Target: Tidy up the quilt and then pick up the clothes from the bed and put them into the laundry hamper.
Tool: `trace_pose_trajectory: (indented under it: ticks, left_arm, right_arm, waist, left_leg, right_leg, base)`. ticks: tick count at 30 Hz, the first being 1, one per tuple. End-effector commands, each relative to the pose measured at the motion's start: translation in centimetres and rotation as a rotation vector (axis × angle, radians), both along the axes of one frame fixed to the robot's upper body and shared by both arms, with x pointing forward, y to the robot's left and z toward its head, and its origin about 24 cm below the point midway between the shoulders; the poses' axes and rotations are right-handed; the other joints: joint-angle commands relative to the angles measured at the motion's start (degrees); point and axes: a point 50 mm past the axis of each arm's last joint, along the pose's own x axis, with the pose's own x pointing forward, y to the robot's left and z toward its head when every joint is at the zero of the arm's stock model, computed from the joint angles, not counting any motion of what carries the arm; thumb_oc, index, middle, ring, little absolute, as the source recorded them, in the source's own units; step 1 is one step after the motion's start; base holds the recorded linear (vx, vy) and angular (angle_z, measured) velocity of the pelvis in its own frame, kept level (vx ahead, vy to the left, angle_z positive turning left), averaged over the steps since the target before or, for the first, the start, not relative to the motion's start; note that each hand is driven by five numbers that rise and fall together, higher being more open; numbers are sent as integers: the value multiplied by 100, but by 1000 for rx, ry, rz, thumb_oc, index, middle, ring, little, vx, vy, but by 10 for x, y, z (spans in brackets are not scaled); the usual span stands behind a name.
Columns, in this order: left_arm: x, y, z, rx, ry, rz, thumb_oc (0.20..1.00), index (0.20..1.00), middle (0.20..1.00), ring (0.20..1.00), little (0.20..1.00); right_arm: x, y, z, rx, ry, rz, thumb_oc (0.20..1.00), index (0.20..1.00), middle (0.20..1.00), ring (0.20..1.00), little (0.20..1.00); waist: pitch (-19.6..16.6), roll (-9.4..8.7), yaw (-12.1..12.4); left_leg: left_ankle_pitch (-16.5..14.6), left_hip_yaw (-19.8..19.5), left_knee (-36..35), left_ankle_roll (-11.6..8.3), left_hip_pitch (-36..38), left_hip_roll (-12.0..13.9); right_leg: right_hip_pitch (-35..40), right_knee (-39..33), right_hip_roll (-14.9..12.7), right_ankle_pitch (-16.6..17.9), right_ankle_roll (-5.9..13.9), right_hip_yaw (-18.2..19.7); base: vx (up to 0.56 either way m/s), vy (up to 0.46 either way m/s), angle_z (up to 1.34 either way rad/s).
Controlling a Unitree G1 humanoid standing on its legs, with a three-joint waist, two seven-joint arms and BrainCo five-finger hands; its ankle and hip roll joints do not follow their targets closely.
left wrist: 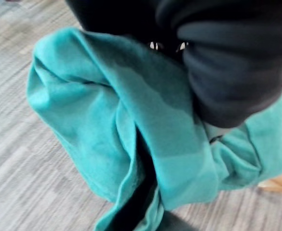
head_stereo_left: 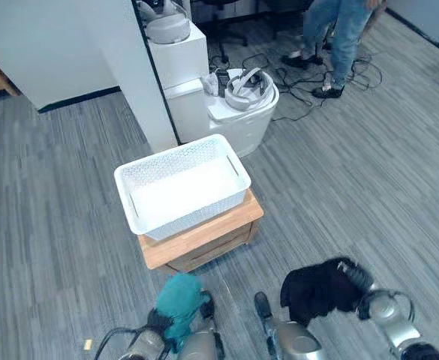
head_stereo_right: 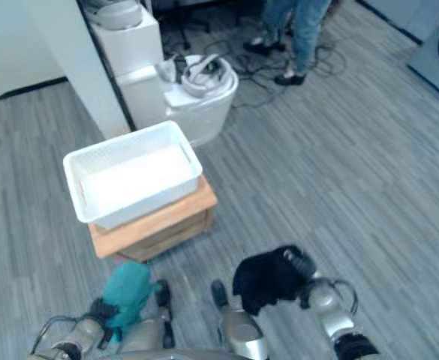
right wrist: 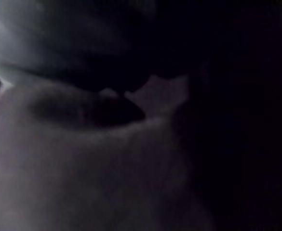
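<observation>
Low in the frame, the left hand (head_stereo_left: 157, 322) grips a teal garment (head_stereo_left: 180, 300) and the right hand (head_stereo_left: 360, 279) clutches a black garment (head_stereo_left: 317, 289), both well short of the white laundry hamper (head_stereo_left: 181, 184). That hamper sits on a wooden stand (head_stereo_left: 204, 232) mid-frame and looks empty. Judging by this, pickup is done; dropping both pieces in remains. No bed or quilt is visible.

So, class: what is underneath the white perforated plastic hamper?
The white perforated plastic hamper sits on a low wooden stand on the grey floor. The stand's top under the hamper is hidden.
</observation>
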Motion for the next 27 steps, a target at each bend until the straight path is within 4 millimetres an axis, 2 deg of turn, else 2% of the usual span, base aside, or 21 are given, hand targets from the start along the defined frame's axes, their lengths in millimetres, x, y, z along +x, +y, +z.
trace_pose_trajectory:
  ticks: [1, 2, 3, 4, 5, 6, 7, 8, 9, 10, 11, 12, 13, 17, 18, 19, 21, 22, 23, 25, 27]
  left_arm:
    - [-14, 19, 2, 67, 35, -12, 200, 200, 200, 200, 200]
    - [-16, 16, 1, 57, 39, -14, 200, 200, 200, 200, 200]
    - [-17, 15, 0, 53, 37, -19, 200, 200, 200, 200, 200]
    - [-16, 14, 0, 52, 36, -20, 200, 200, 200, 200, 200]
    - [-14, 12, 0, 51, 32, -31, 200, 200, 200, 200, 200]
    - [4, 2, 2, 34, -14, -76, 200, 200, 200, 200, 200]
    - [4, 1, 2, 33, -14, -76, 200, 200, 200, 200, 200]
    - [21, -7, 7, 8, -73, -102, 200, 200, 200, 200, 200]
    - [28, -11, 9, 2, -98, -114, 200, 200, 200, 200, 200]
    - [28, -11, 9, 2, -99, -114, 200, 200, 200, 200, 200]
    - [37, -18, 11, -9, -124, -147, 200, 200, 200, 200, 200]
    - [39, -22, 11, -20, -133, -171, 200, 200, 200, 200, 200]
    - [44, -28, 14, -32, -157, -215, 200, 200, 200, 200, 200]
    - [44, -21, 16, -11, -167, -214, 200, 200, 200, 200, 200]
    - [42, -18, 16, -2, -162, -207, 200, 200, 200, 200, 200]
    - [43, -14, 17, 11, -164, -208, 200, 200, 200, 200, 200]
    - [46, -11, 18, 16, -163, -207, 200, 200, 200, 200, 200]
    - [46, -11, 18, 16, -163, -207, 200, 200, 200, 200, 200]
    - [44, -4, 19, 34, -152, -198, 200, 200, 200, 200, 200]
    - [41, -6, 17, 30, -149, -211, 200, 200, 200, 200, 200]
    - [41, -6, 18, 25, -159, -194, 200, 200, 200, 200, 200]
  right_arm:
    - [30, -9, 68, -137, -283, 97, 200, 200, 200, 200, 200]
    - [37, -9, 89, -165, -352, 135, 200, 200, 200, 200, 200]
    - [41, -9, 101, -182, -398, 148, 200, 200, 200, 200, 200]
    - [41, -9, 102, -182, -398, 148, 200, 200, 200, 200, 200]
    - [47, -6, 117, -192, -455, 172, 200, 200, 200, 200, 200]
    - [54, -8, 156, -250, -592, 201, 200, 200, 200, 200, 200]
    - [54, -8, 157, -252, -592, 201, 200, 200, 200, 200, 200]
    - [59, -10, 179, -294, -653, 211, 200, 200, 200, 200, 200]
    - [62, -10, 189, -321, -676, 224, 200, 200, 200, 200, 200]
    - [62, -10, 189, -321, -676, 224, 200, 200, 200, 200, 200]
    - [68, -3, 208, -346, -727, 264, 200, 200, 200, 200, 200]
    - [71, 0, 218, -367, -754, 283, 200, 200, 200, 200, 200]
    - [75, 7, 231, -395, -789, 322, 200, 200, 200, 200, 200]
    - [96, 39, 260, -409, -870, 412, 200, 200, 200, 200, 200]
    - [102, 45, 267, -421, -883, 423, 200, 200, 200, 200, 200]
    - [108, 49, 276, -441, -897, 424, 200, 200, 200, 200, 200]
    - [112, 52, 295, -477, -930, 425, 200, 200, 200, 200, 200]
    - [112, 52, 295, -477, -930, 426, 200, 200, 200, 200, 200]
    - [116, 53, 308, -500, -955, 411, 200, 200, 200, 200, 200]
    - [123, 61, 308, -501, -949, 417, 200, 200, 200, 200, 200]
    - [124, 65, 318, -524, -967, 429, 200, 200, 200, 200, 200]
  waist:
    - [-256, 39, 58]
    - [-252, 76, 60]
    - [-247, 85, 72]
    - [-244, 92, 66]
    - [-232, 110, 72]
    - [-259, 129, -23]
    - [-254, 140, -42]
    - [-261, 186, -132]
    - [-222, 215, -149]
    - [-217, 215, -153]
    - [-255, 263, -177]
    - [-296, 286, -175]
    - [-317, 285, -178]
    - [-94, 146, -49]
    - [-39, 125, -13]
    - [8, 105, 31]
    - [40, 85, -5]
    - [39, 87, -7]
    - [47, 56, 108]
    - [-6, 33, 201]
    - [-33, 78, 225]
  left_leg:
    - [-715, 88, -25, -119, 464, -162]
    - [-716, 63, -25, -137, 466, -128]
    - [-714, 50, -25, -145, 463, -112]
    - [-714, 42, -25, -146, 464, -110]
    - [-705, 40, -25, -183, 452, -85]
    - [-705, 400, -25, -299, 408, 87]
    - [-707, 378, -25, -301, 407, 89]
    - [-500, 1090, -22, -350, 383, 358]
    - [-424, 1216, 35, -392, 365, 426]
    - [-425, 1214, 35, -392, 370, 426]
    - [-367, 1367, 44, -403, 345, 493]
    - [-392, 1380, 27, -377, 366, 483]
    - [-431, 1370, 18, -315, 392, 420]
    - [-543, 1415, -25, -212, 582, 319]
    - [-575, 1413, -25, -202, 621, 313]
    - [-643, 1329, -25, -210, 640, 270]
    - [-673, 1090, -25, -246, 587, 181]
    - [-672, 1090, -25, -247, 584, 182]
    - [-737, 896, -25, -266, 607, 86]
    - [-730, 831, -25, -259, 562, 14]
    - [-694, 796, -25, -271, 501, 22]
  right_leg:
    - [-610, 469, -298, -531, 825, 44]
    - [-587, 461, -278, -545, 801, 13]
    - [-579, 431, -273, -552, 786, -31]
    - [-573, 427, -273, -552, 784, -40]
    - [-552, 382, -286, -548, 765, -129]
    - [-420, 185, -437, -581, 773, -538]
    - [-404, 177, -439, -585, 772, -563]
    - [-333, 187, -557, -633, 807, -891]
    - [-265, 217, -580, -673, 821, -975]
    - [-258, 216, -581, -674, 821, -977]
    - [-226, 280, -656, -718, 839, -1158]
    - [-242, 388, -681, -773, 856, -1218]
    - [-359, 816, -746, -876, 882, -1253]
    - [-955, 2069, -874, -551, 1164, -1184]
    - [-1074, 2265, -866, -544, 1179, -1107]
    - [-1162, 2061, -730, -685, 1086, -943]
    - [-1160, 1216, -523, -668, 965, -575]
    - [-1160, 1210, -522, -663, 964, -575]
    - [-1109, 614, -593, -569, 940, -484]
    - [-955, 348, -711, -390, 964, -565]
    - [-924, 256, -695, -307, 962, -577]
  base:
    - [149, -117, 43]
    - [169, -134, 44]
    - [66, -55, 32]
    - [60, -46, 18]
    - [79, -78, 11]
    - [82, -78, 20]
    - [57, -8, 54]
    - [20, 75, 127]
    - [16, 76, 146]
    - [4, 133, 143]
    - [16, 168, 93]
    - [57, 288, 83]
    - [58, 224, 54]
    - [-3, 140, 13]
    - [64, 61, 1]
    - [114, 16, 14]
    - [117, -32, 38]
    - [114, -52, 76]
    - [92, -50, 72]
    - [88, -102, 76]
    - [71, -108, 71]
